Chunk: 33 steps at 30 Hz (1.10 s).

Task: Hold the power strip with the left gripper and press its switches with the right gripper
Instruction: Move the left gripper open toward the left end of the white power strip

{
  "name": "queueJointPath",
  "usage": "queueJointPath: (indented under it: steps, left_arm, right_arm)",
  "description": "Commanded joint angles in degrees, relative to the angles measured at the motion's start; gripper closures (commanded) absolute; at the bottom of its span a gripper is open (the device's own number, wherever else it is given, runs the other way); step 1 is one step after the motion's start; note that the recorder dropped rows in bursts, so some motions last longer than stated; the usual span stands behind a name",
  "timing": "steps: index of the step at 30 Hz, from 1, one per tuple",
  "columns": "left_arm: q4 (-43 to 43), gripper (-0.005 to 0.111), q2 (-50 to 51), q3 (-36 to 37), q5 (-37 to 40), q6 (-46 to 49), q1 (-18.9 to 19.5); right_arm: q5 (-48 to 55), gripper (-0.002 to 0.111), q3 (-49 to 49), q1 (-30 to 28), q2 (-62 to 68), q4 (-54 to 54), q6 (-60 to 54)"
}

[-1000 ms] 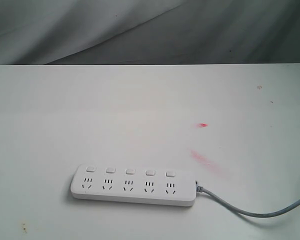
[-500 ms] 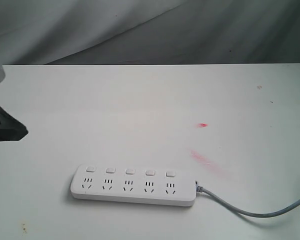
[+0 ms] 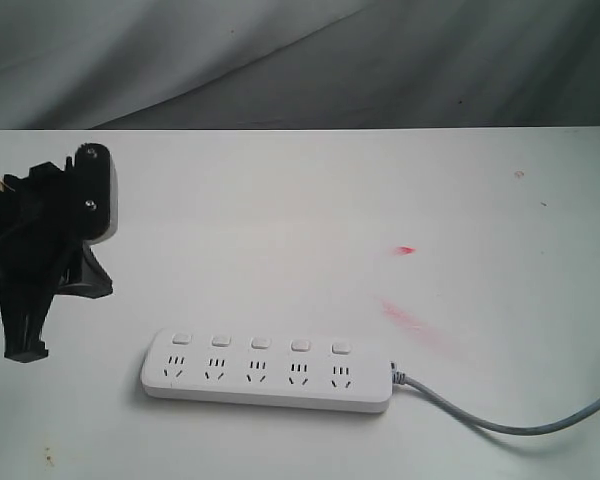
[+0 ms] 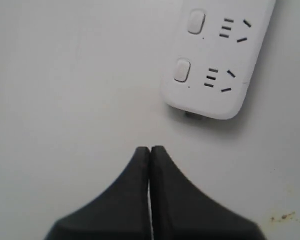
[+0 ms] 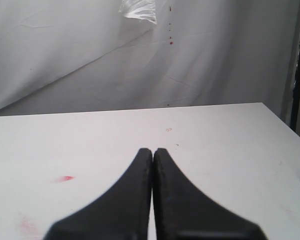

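Note:
The power strip point(image 3: 265, 373) lies flat on the white table near the front edge, long and white, with its grey cord point(image 3: 500, 424) trailing off to the right. Five square switches point(image 3: 260, 343) run along its far side, one above each socket set. My left gripper point(image 3: 25, 350) hangs over the table to the left of the strip's rounded end, clear of it. In the left wrist view the jaws point(image 4: 150, 149) are shut and empty, with the strip's end point(image 4: 225, 95) and two switches point(image 4: 182, 70) ahead. My right gripper point(image 5: 153, 150) is shut and empty, and out of the exterior view.
A red smear point(image 3: 408, 318) and a small red mark point(image 3: 405, 250) stain the table right of centre. A grey cloth backdrop point(image 3: 300, 60) hangs behind the table's far edge. The right wrist view shows the table's right edge point(image 5: 280, 120).
The left arm has come in from the left edge, towards the strip's left end. The strip and its cord have not moved.

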Motion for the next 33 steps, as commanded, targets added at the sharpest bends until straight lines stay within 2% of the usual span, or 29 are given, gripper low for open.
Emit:
queueJointPath:
  steps: [1,5,11,13,16,20,23,25,31,33]
  left_arm:
    - [-0.03,0.107,2.16,-0.45,-0.28,6.74,0.11]
    - [-0.03,0.107,2.16,-0.45,1.19,10.22,0.11]
    - [-0.51,0.107,2.16,-0.45,1.19,10.47,0.11]
    - [-2.43,0.104,2.16,-0.45,1.36,10.47,0.11]
    - [-6.73,0.086,2.16,-0.45,2.59,10.47,0.11]
    - [-7.75,0.049,2.16,-0.45,2.9,10.47,0.11]
    - [-9.55,0.027,2.16,-0.45,2.06,10.11,0.11]
    - [-11.66,0.021,2.16,-0.45,0.99,9.27,0.11]
    - [-12.96,0.021,2.16,-0.05,1.52,9.64,0.11]
    - [-15.04,0.021,2.16,1.56,0.25,14.04,0.11]
  right_arm:
    - [0.03,0.108,0.15,-0.34,-0.08,-0.56,0.06]
    - [0.03,0.108,0.15,-0.34,-0.08,-0.56,0.06]
    - [0.03,0.108,0.15,-0.34,-0.08,-0.56,0.06]
    - [0.03,0.108,0.15,-0.34,-0.08,-0.56,0.06]
    - [0.03,0.108,0.15,-0.34,-0.08,-0.56,0.06]
    - [0.03,0.108,0.15,-0.34,-0.08,-0.56,0.06]
    - [0.03,0.108,0.15,-0.34,-0.08,-0.56,0.06]
    - [0.03,0.108,0.15,-0.34,-0.08,-0.56,0.06]
    - [0.03,0.108,0.15,-0.34,-0.08,-0.56,0.06]
    - [0.03,0.108,0.15,-0.34,-0.08,-0.56,0.06]
